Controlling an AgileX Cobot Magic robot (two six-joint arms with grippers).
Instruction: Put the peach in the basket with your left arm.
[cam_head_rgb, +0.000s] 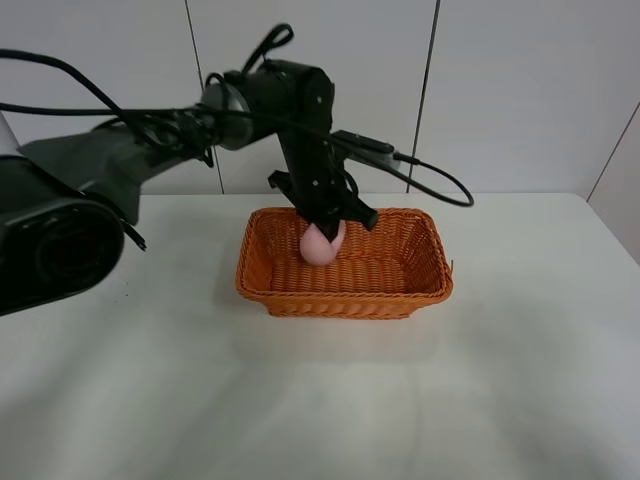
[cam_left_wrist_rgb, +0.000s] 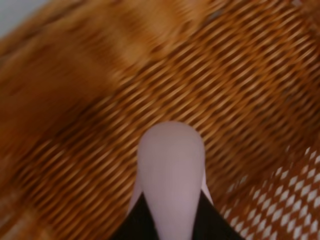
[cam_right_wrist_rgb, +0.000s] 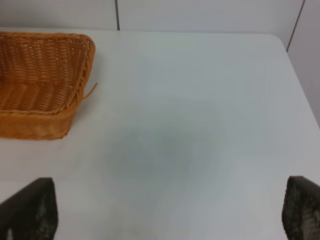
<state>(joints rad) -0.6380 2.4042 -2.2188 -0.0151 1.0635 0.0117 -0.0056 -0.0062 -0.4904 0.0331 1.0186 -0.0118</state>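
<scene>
The orange wicker basket (cam_head_rgb: 345, 298) stands at the middle of the white table. My left gripper (cam_head_rgb: 324, 226) reaches down into its left half and is shut on the pale pink peach (cam_head_rgb: 319, 246), which hangs just above the basket floor. In the left wrist view the peach (cam_left_wrist_rgb: 171, 175) sticks out between the black fingers (cam_left_wrist_rgb: 134, 226) over the woven bottom of the basket (cam_left_wrist_rgb: 235, 75). My right gripper (cam_right_wrist_rgb: 170, 215) is open and empty over bare table, to the right of the basket (cam_right_wrist_rgb: 40, 75). It does not show in the exterior view.
The white table (cam_head_rgb: 300, 400) spreads around the basket on all sides. A white panelled wall (cam_head_rgb: 500, 90) stands behind it. Black cables (cam_head_rgb: 430, 180) trail from the left arm above the basket's back rim.
</scene>
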